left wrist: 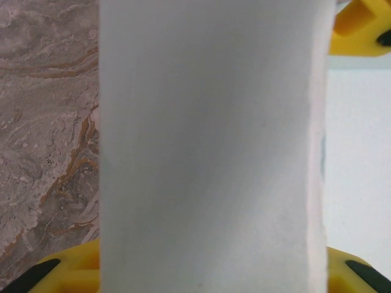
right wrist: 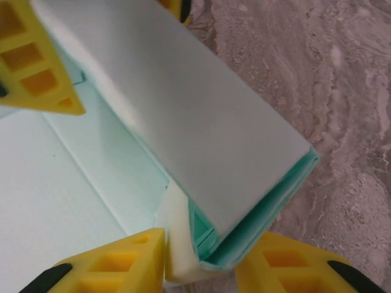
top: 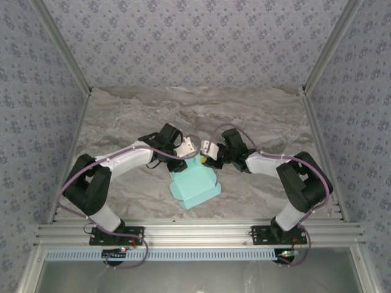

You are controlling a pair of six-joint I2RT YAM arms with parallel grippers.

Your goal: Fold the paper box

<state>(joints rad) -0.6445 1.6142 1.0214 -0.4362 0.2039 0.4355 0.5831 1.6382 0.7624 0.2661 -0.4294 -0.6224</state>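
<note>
Near-centre on the worktop (top: pixel 263 116), toward its front edge, sits the paper box (top: pixel 194 186), base flat. Both arms meet at its far wall. The left pincer (top: pixel 186 148) clamps the folded-over white flap (left wrist: pixel 208 152) across its width, and the right pincer (top: pixel 208 149) is part open around that wall's end corner. I reckon the left one holds so the doubled wall can't spring open before tucking.
</note>
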